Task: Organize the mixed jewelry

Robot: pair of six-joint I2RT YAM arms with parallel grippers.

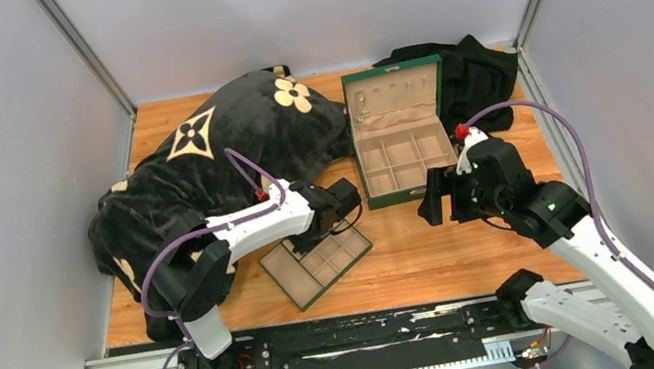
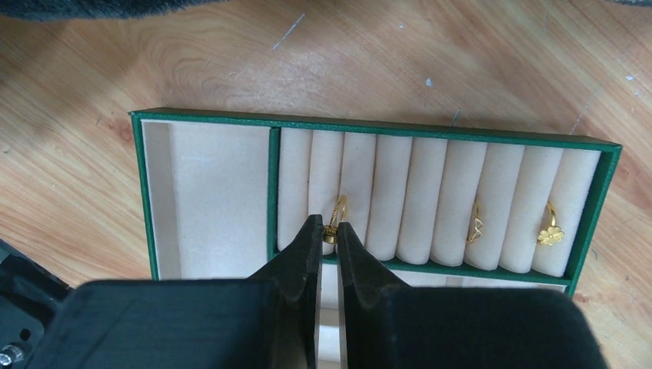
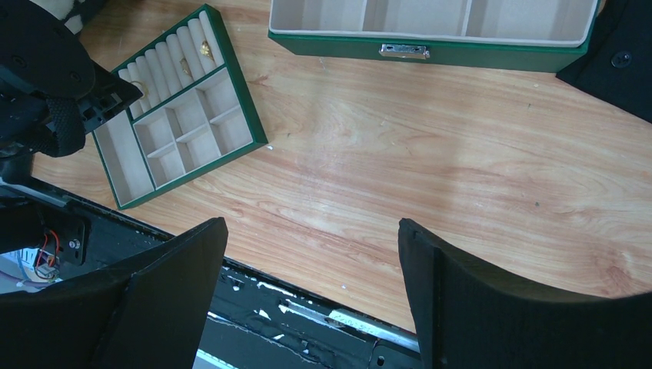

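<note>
**Three gold rings in the tray, one of them pinched**

Three gold pieces sit in the ring rolls of the flat green tray [image 2: 207, 115]. The left gripper [image 2: 326, 227] is clenched on the first gold ring [image 2: 339, 211], which stands upright in a slot between two rolls. Further along the same row are a wavy gold ring [image 2: 475, 228] and a clover-topped ring [image 2: 550, 234], each in its own slot. The right gripper [image 3: 311, 224] hangs with its fingers spread wide over the bare wooden table [image 3: 461, 177], holding nothing. One green box [image 1: 411, 195] lies open behind, between two black fabric heaps.
</note>
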